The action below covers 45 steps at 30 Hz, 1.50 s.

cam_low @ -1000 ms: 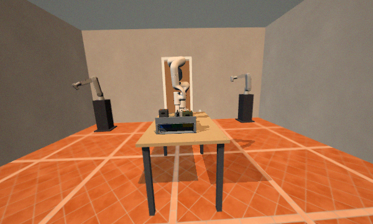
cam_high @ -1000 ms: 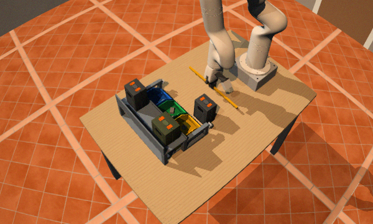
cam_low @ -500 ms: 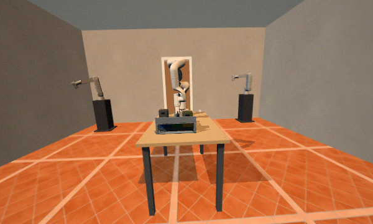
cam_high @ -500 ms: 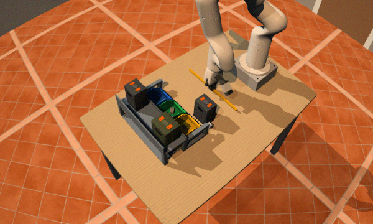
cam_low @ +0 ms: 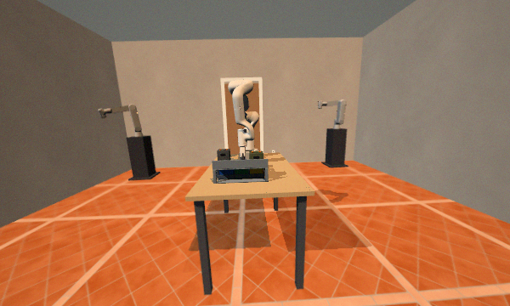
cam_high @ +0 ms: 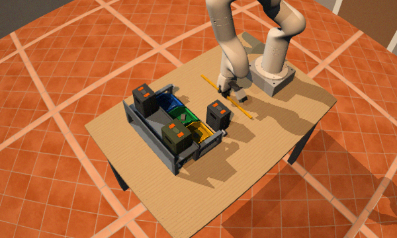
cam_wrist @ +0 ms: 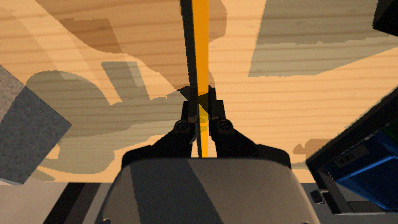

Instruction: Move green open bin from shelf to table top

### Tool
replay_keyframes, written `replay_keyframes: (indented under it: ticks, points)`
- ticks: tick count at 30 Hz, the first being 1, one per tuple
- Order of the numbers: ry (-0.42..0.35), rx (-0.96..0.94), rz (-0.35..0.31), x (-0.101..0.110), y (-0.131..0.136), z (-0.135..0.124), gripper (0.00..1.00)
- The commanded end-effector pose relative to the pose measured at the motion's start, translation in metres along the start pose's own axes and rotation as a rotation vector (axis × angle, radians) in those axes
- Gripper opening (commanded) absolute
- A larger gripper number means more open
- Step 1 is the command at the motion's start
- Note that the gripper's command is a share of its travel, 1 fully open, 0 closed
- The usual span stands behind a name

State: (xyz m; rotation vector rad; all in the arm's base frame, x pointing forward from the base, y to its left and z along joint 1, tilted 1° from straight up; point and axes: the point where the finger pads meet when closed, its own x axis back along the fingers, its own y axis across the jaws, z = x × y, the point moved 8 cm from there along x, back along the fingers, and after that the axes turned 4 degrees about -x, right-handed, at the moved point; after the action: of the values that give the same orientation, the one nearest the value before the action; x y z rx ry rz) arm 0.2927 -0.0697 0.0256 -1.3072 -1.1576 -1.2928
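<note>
The grey shelf [cam_high: 145,132] stands on the table [cam_high: 172,198]. Three open bins sit in a row inside it. The blue bin [cam_high: 167,100] is at the far end, the green bin [cam_high: 182,114] is in the middle, and the yellow bin [cam_high: 201,131] is at the near end. The green bin has a small grey part [cam_high: 183,117] in it. What lies in the blue and yellow bins is too small to tell.

Two dark boxes stand on top of the shelf, a black box [cam_high: 145,99] and an olive box [cam_high: 176,135]. Another black box [cam_high: 218,114] stands on the table just beside the bins. Each box has orange patches on top. No writing can be read.

The gripper [cam_wrist: 202,107] pinches a long yellow rod [cam_high: 225,96] near the robot's base [cam_high: 272,77], well apart from the shelf.
</note>
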Motion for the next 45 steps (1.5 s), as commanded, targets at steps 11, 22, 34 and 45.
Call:
replay_keyframes:
  ticks: [11,22,34,45]
  points:
    - [0.000,0.000,-0.002,-0.0011,0.0006,-0.0001,1.00]
    - [0.000,0.000,-0.002,-0.0011,0.0006,-0.0001,1.00]
    - [0.000,0.000,-0.002,-0.0011,0.0006,-0.0001,1.00]
    - [0.000,0.000,-0.002,-0.0011,0.0006,-0.0001,1.00]
